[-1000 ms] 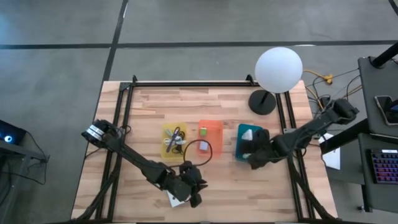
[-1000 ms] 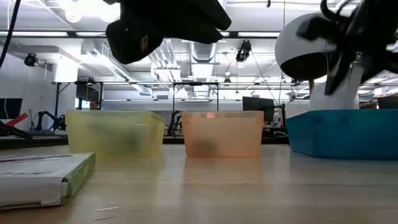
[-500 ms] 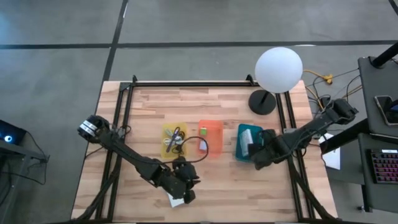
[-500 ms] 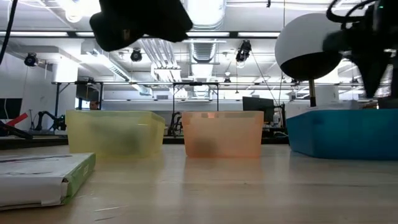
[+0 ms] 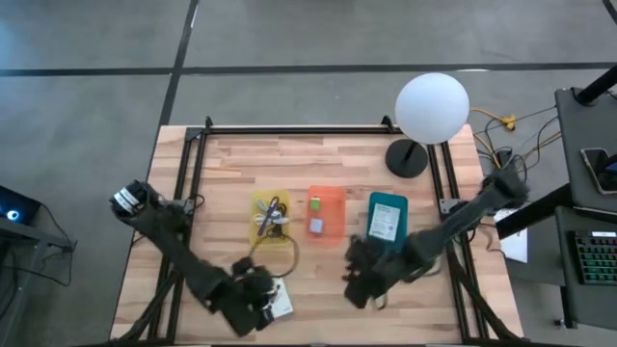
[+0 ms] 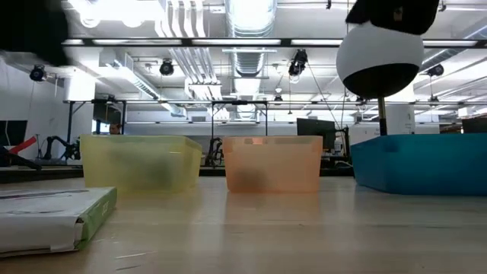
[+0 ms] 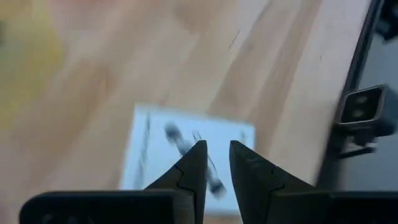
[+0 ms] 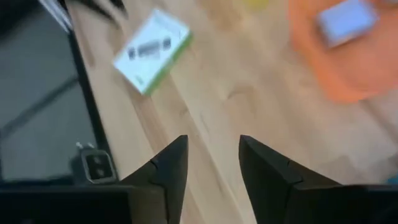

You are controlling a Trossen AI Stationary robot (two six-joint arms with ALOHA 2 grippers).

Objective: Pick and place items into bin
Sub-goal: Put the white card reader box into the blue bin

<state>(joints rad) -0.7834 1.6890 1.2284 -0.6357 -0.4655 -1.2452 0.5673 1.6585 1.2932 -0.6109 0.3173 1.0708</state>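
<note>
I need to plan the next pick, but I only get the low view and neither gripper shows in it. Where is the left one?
Observer: The left gripper hovers just above the flat white box with a green edge, fingers slightly apart, holding nothing.
Operator: And the right?
Observer: The right gripper is over bare wood, nearer the table's front edge than the bins, open and empty.
Operator: Anything in the teal plastic bin?
Observer: Yes, a white rectangular card with dark print lies inside the teal plastic bin.

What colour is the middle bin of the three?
Orange; the middle bin shows best in the low view.
</note>
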